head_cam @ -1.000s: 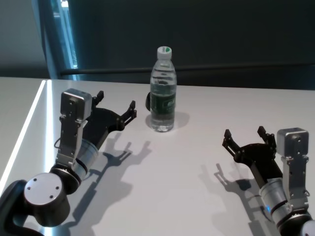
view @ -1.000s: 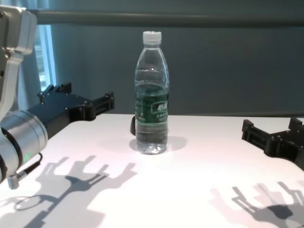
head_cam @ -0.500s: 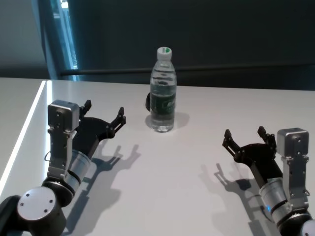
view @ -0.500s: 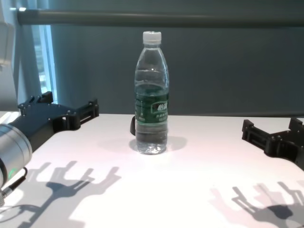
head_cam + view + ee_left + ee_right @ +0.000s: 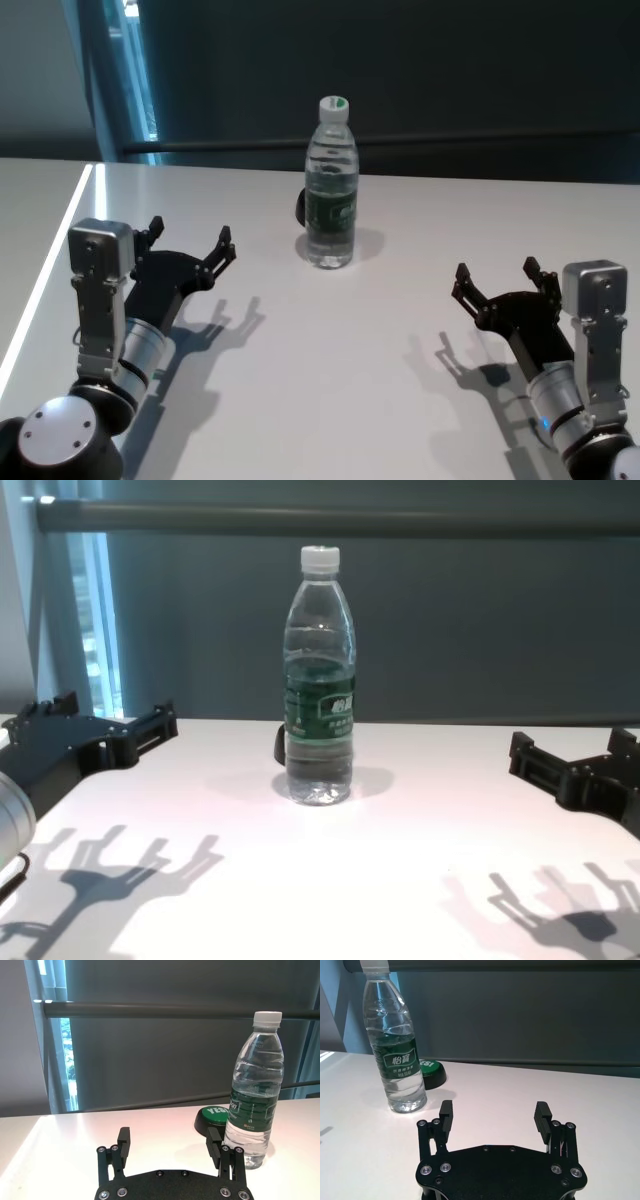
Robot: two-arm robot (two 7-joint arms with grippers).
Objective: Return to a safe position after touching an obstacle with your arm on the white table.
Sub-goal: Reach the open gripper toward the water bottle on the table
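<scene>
Bottle (image 5: pixel 331 185) stands upright near the middle of the worktop (image 5: pixel 380 330), cap on, water clear, a green button (image 5: pixel 214 1118) just behind its base. And the left tool (image 5: pixel 190 252) is pulling away from it! A second ago its fingers were up close beside the bottle's label; half a second ago they were already off to the side; now they sit well apart from it, nearer the robot and toward the worktop's left edge. Its jaws are spread wide and hold nothing. The bottle itself has not shifted or tipped through any of this, so the contact looks harmless.

Over on the other side, the right tool (image 5: pixel 497 283) has not budged: parked low over the worktop, jaws also wide and empty, well clear of the bottle.

So the retreat is well under way, I'd say mostly done. The left arm looks to be heading for a pose that mirrors the right one. What remains, by my reckoning, is just settling back a little further and stopping, with no sweep toward the bottle on the way.
</scene>
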